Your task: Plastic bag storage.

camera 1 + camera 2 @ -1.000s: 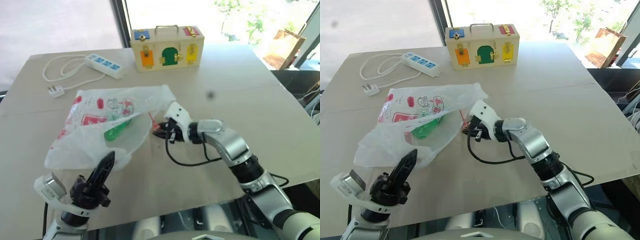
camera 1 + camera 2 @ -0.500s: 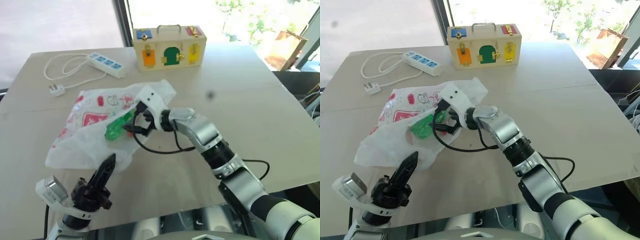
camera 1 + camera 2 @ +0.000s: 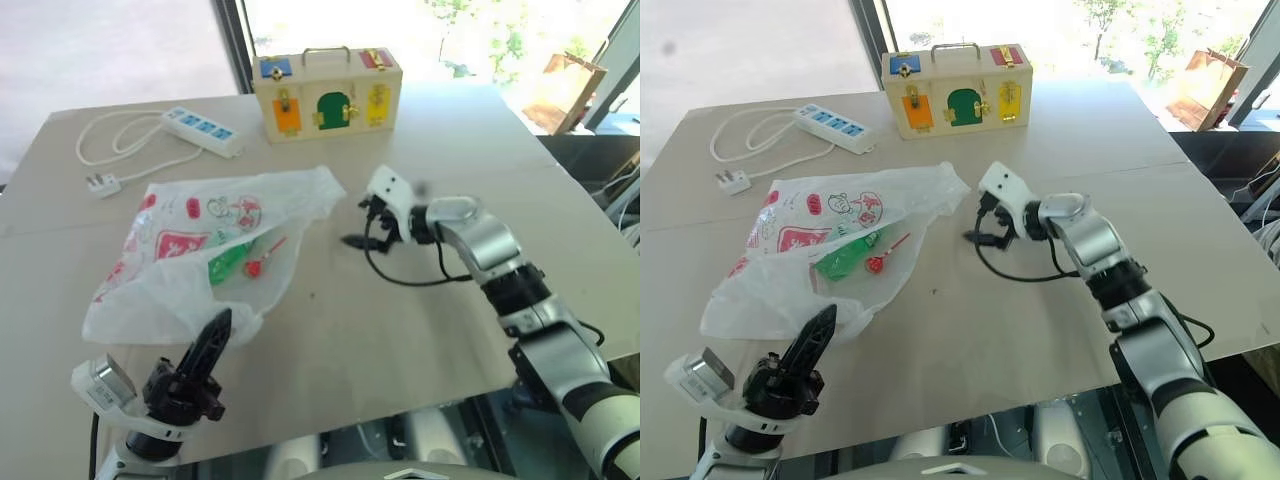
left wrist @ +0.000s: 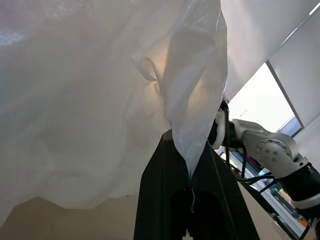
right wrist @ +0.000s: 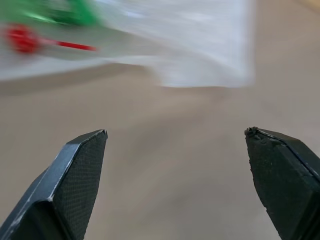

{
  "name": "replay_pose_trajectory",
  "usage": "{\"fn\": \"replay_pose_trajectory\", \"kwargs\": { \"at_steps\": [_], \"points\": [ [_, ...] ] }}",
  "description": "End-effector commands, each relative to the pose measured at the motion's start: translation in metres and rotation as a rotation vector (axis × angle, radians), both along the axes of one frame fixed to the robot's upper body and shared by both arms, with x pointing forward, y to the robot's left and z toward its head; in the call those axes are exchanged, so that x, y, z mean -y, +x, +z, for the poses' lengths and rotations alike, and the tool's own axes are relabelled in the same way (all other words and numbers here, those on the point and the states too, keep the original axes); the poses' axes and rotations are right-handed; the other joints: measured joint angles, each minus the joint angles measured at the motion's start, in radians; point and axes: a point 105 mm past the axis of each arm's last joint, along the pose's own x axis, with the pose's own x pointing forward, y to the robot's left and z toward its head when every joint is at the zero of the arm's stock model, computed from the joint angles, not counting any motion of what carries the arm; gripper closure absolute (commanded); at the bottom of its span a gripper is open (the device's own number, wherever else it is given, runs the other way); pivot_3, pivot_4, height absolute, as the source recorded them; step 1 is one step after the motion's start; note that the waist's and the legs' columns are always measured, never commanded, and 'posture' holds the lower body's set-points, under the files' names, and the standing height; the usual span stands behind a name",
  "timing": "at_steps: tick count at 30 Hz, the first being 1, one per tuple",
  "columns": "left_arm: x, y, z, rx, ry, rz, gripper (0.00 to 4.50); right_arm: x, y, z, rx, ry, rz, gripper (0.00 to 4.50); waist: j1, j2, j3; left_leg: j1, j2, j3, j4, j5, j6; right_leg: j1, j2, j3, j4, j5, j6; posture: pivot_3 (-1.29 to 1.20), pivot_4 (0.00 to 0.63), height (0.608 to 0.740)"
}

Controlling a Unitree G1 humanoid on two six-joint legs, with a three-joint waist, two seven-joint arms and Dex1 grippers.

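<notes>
The plastic bag [image 3: 185,235], thin, white and printed in red, lies crumpled on the left half of the table [image 3: 450,340]. A green item [image 3: 228,262] and a small red item on a stick [image 3: 254,268] show through it near its right side. My left gripper [image 3: 220,320] points up at the bag's near edge. In the left wrist view a fold of the bag [image 4: 192,100] narrows down between its shut fingers [image 4: 160,200]. My right gripper [image 3: 360,225] hovers just right of the bag's corner, its fingertips [image 5: 85,150] wide open with nothing between them.
A wooden toy box [image 3: 327,82] with coloured doors stands at the table's far edge. A white power strip [image 3: 207,131] with cord and plug [image 3: 103,183] lies at the far left. A brown paper bag [image 3: 570,90] stands beyond the table's right corner.
My right gripper carried a red item into the bag, opened, and pulled back out to the right. The red item now lies inside beside the green one. The left gripper stayed put.
</notes>
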Motion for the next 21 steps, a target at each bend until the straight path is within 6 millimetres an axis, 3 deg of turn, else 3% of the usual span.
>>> {"fn": "replay_pose_trajectory", "kwargs": {
  "at_steps": [1, 5, 7, 11, 15, 18, 21],
  "points": [
    [0.005, -0.002, 0.007, 0.036, 0.018, -0.018, 4.50, -0.016, 0.019, 0.017, 0.142, 0.062, -0.023, 0.03, -0.001, 0.000, 0.000, 0.000, 0.000, 0.002, 0.000, 0.000, 0.000, 0.000, 0.000, 0.002, 0.000, 0.000, 0.000, 0.00, 0.150, 0.740],
    [0.003, -0.001, 0.008, 0.044, 0.022, -0.009, 4.50, -0.040, 0.022, 0.029, 0.154, 0.202, -0.005, 0.03, 0.001, 0.000, 0.001, 0.000, 0.000, 0.003, 0.000, 0.000, 0.000, 0.000, 0.000, 0.003, -0.001, 0.000, 0.000, 0.00, 0.150, 0.740],
    [0.002, -0.001, 0.009, 0.046, 0.029, -0.004, 4.50, -0.060, 0.015, 0.045, 0.117, 0.349, 0.064, 0.03, 0.003, 0.000, 0.001, 0.000, 0.001, 0.003, 0.000, 0.000, 0.000, 0.000, 0.000, 0.003, -0.001, 0.000, 0.000, 0.00, 0.150, 0.740],
    [0.002, -0.003, 0.008, 0.045, 0.033, 0.008, 4.50, -0.081, 0.001, 0.059, 0.045, 0.484, 0.193, 0.03, 0.003, 0.001, 0.001, 0.000, 0.001, 0.003, 0.000, 0.000, 0.000, 0.000, 0.000, 0.002, -0.001, 0.000, 0.000, 0.00, 0.150, 0.740],
    [0.002, -0.004, 0.007, 0.046, 0.033, 0.014, 4.50, -0.088, -0.001, 0.058, 0.052, 0.459, 0.217, 0.03, 0.006, 0.001, 0.001, 0.000, 0.002, 0.001, -0.001, 0.000, 0.000, 0.000, -0.002, 0.001, -0.001, 0.000, 0.000, 0.00, 0.150, 0.740],
    [0.002, -0.004, 0.007, 0.050, 0.034, 0.022, 4.50, -0.090, 0.004, 0.051, 0.109, 0.392, 0.160, 0.80, 0.003, 0.001, 0.001, 0.000, 0.001, 0.002, -0.001, 0.000, 0.000, 0.000, -0.004, 0.001, -0.001, 0.000, 0.000, 0.00, 0.150, 0.740],
    [0.002, -0.005, 0.007, 0.050, 0.035, 0.029, 4.50, -0.091, 0.005, 0.051, 0.093, 0.425, 0.143, 2.32, 0.001, 0.001, 0.002, 0.000, 0.001, 0.002, -0.001, 0.000, -0.001, 0.000, -0.004, 0.001, 0.000, 0.000, 0.000, 0.00, 0.150, 0.740]
  ]
}}
